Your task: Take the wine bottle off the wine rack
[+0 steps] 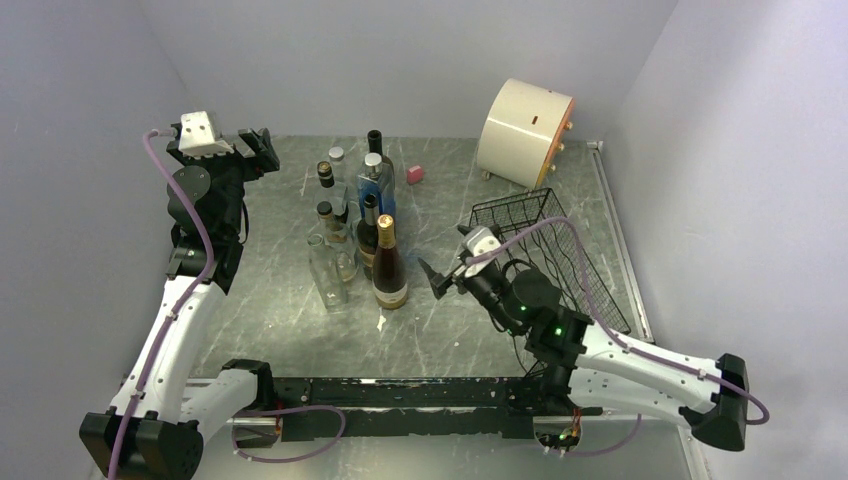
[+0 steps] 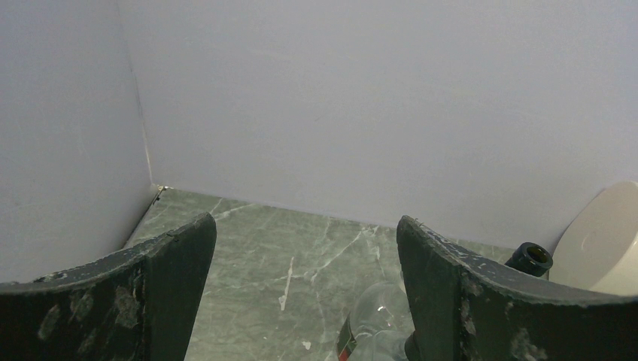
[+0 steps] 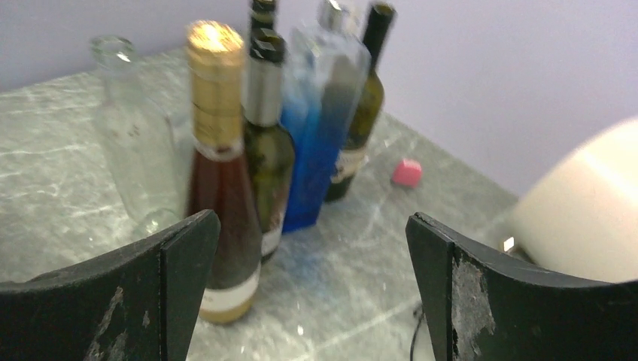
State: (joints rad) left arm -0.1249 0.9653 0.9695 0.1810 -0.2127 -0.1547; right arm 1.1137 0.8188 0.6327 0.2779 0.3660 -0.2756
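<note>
Top external view: the right end effector (image 1: 438, 280) is seen spread, with nothing held between its fingers, and is kept well above the table (image 1: 290, 320). Just ahead of its fingertips the gold-capped wine bottle (image 1: 388, 262) is stood upright on the table, with a narrow strip of bare table left between. The wine rack (image 1: 512, 212) is found behind the end effector, beside its wrist, apart from the bottle.

In the blurred right wrist view the bottle is placed ahead and left of the gap. A blue bottle (image 3: 320, 120) is packed close behind it, and a clear bottle (image 3: 132, 143) is set further left. Open table is left ahead to the right, bounded by a pink object (image 3: 407, 172) and a cream drum (image 3: 579, 210).

The right arm is stretched out and folded at the elbow. The left end effector (image 1: 255, 148) is held raised and spread, faced toward the back wall (image 2: 376, 98).
</note>
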